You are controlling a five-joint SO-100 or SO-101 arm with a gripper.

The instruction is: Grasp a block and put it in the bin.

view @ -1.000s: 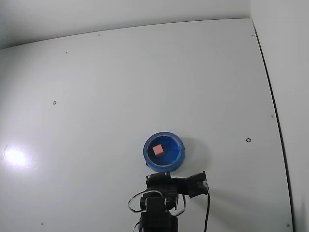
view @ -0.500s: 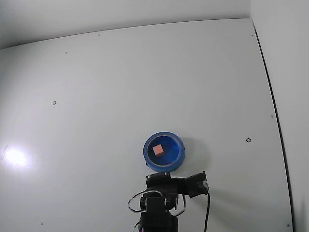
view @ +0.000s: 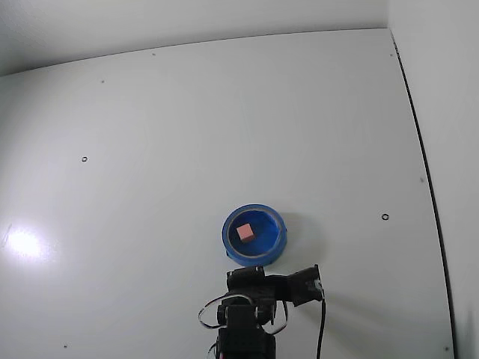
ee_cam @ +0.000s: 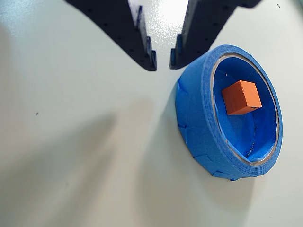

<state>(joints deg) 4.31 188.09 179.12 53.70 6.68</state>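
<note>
The block (ee_cam: 242, 97) is a small cube that looks orange in the wrist view and pink in the fixed view (view: 245, 232). It lies inside the bin (ee_cam: 199, 118), a round bright-blue container with a thick rim, also in the fixed view (view: 257, 256). My gripper (ee_cam: 163, 60) enters the wrist view from the top. Its two dark fingers stand a little apart with nothing between them, to the upper left of the bin's rim. In the fixed view the arm (view: 254, 299) sits just below the bin.
The white table (view: 224, 134) spreads around the bin, with a few small dark screw holes. A wall edge runs down the right side (view: 419, 149). A bright light glare lies at the left (view: 22, 243).
</note>
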